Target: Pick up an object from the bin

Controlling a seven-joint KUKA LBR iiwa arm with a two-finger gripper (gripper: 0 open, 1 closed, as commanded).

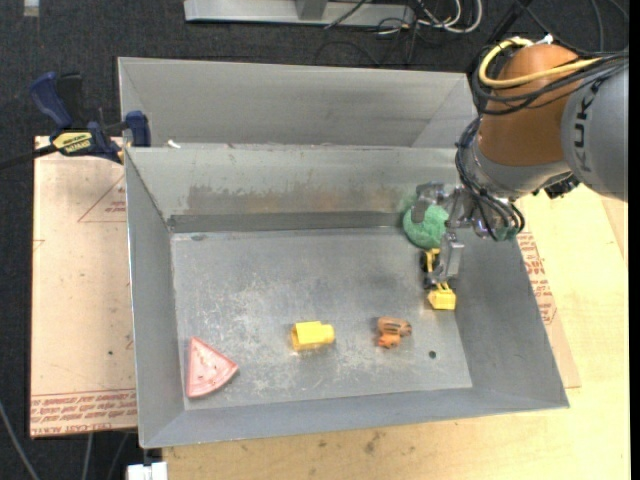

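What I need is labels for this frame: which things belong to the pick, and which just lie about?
In play: gripper; green lump between its fingers.
Lying about: small yellow block beside the gripper; larger yellow block; orange-brown bit; pink wedge.

- Grey metal bin (280,268): scuffed floor, sloped walls.
- Front-left corner: pink triangular piece (208,368), lying flat.
- Front centre: yellow block (313,335); to its right, apart from it, small orange-brown item (392,332) (kind unclear).
- Right side: small yellow piece (441,297).
- Rear right, near back wall: green lump (422,226).
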